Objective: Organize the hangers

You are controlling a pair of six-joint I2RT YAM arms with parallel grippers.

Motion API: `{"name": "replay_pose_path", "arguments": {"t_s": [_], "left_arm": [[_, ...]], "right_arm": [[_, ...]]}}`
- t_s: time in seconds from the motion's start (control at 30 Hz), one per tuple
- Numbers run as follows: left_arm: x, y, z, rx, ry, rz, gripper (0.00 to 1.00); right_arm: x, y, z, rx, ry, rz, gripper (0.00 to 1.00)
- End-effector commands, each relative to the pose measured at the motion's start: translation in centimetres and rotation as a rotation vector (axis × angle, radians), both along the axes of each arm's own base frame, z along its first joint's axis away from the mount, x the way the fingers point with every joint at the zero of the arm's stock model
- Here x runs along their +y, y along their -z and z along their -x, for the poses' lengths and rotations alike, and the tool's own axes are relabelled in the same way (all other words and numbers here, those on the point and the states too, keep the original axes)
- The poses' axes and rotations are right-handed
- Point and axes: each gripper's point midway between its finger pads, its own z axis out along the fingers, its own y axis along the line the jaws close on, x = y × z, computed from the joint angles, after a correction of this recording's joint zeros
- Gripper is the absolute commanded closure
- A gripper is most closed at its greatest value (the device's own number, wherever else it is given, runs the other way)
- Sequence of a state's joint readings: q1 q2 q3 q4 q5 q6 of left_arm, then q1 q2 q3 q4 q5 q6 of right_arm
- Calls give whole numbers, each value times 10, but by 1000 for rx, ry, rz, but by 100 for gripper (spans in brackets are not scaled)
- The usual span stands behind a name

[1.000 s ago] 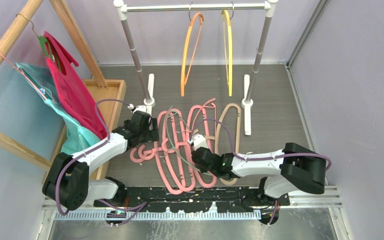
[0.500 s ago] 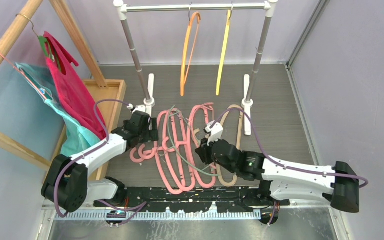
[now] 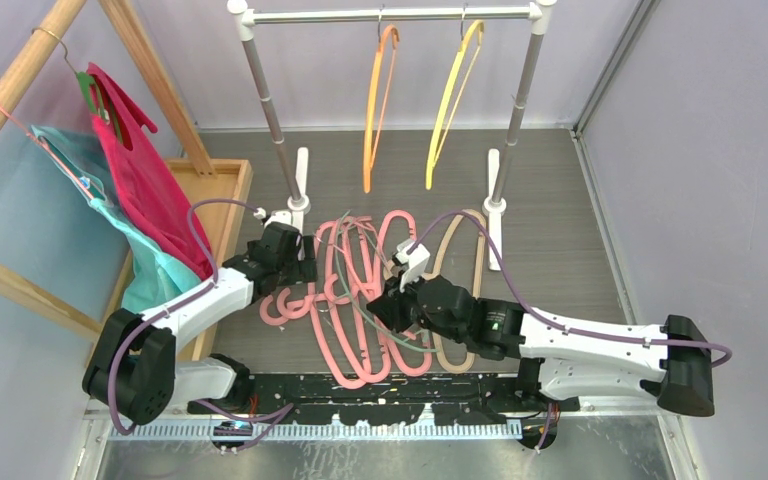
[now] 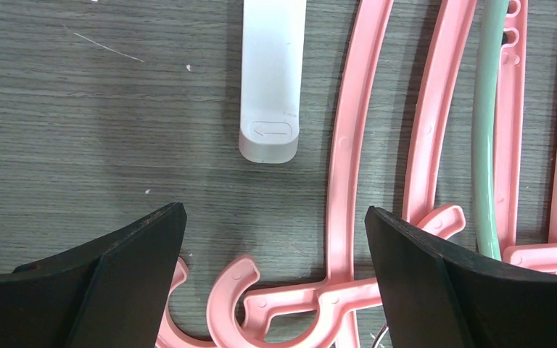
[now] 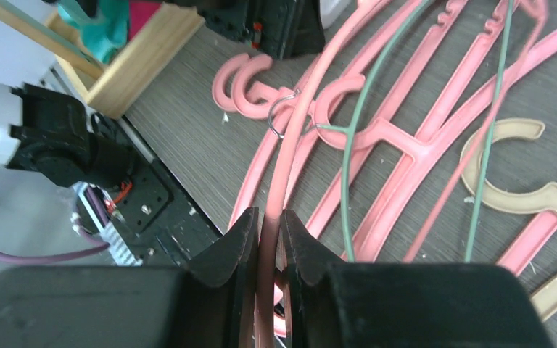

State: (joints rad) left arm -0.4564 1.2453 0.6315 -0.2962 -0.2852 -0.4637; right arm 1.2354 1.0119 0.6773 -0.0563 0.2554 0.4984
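Observation:
Several thick pink hangers (image 3: 350, 330) lie piled on the floor with a beige one (image 3: 468, 262) and a thin grey-green one (image 5: 346, 196) across them. An orange hanger (image 3: 378, 100) and a yellow hanger (image 3: 450, 100) hang on the rail (image 3: 390, 14). My right gripper (image 5: 268, 217) is shut on the thin salmon-pink rod of a hanger (image 5: 294, 138) whose metal hook (image 5: 281, 119) points toward the left arm. It sits high over the pile (image 3: 385, 305). My left gripper (image 4: 273, 217) stands open just above the pink hooks (image 4: 225, 293), holding nothing.
The rack's white feet (image 4: 270, 80) (image 3: 493, 215) stand behind the pile. A wooden tray (image 3: 225, 190) lies at the left, below a wooden frame (image 3: 20, 70) carrying hangers draped with red cloth (image 3: 145, 180) and teal cloth (image 3: 90, 170). Walls close in on both sides.
My right arm has stretched out and its gripper has shifted slightly left over the pile, jaws narrowing on the thin rod. The yellow hanger has swung on the rail. The left arm is unmoved.

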Motion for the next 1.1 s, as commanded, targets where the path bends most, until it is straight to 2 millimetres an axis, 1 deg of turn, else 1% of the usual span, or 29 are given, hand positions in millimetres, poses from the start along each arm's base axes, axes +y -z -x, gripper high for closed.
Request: {"name": "replay_pose_path", "arguments": {"t_s": [0.0,0.1,0.23,0.33,0.37,0.5,0.63,0.7,0.77,0.83,0.9,0.93,1.07], "left_arm": [[-2,-8,-9,-50,-17,12,2],[-1,-8,-9,-55,-25,13,2],[2,-10,-8,-67,-45,14,2],[2,-11,-8,-72,-46,16,2],[2,-12,-8,-72,-47,17,2],[3,-14,-6,-76,-46,19,2],[4,-16,-5,-88,-51,28,2],[4,-18,-6,-94,-51,30,2],[3,-19,-6,-92,-49,30,2],[3,-20,-6,-92,-49,32,2],[3,-21,-6,-95,-48,34,2],[3,-21,-5,-96,-48,34,2],[3,-22,-5,-100,-47,36,2]], "right_arm": [[6,-102,-14,-159,79,-271,99],[0,-122,-20,-206,116,-306,99],[3,-149,-22,-261,119,-346,99],[4,-162,-24,-295,137,-358,99],[4,-162,-26,-302,146,-352,99],[2,-154,-32,-320,180,-315,99],[3,-154,-35,-340,190,-299,99],[4,-150,-39,-349,201,-264,99],[8,-136,-43,-346,211,-209,99],[12,-115,-44,-328,209,-165,99],[16,-87,-45,-309,207,-105,99],[17,-69,-47,-301,213,-64,99],[17,-14,-48,-279,212,55,99]]}}
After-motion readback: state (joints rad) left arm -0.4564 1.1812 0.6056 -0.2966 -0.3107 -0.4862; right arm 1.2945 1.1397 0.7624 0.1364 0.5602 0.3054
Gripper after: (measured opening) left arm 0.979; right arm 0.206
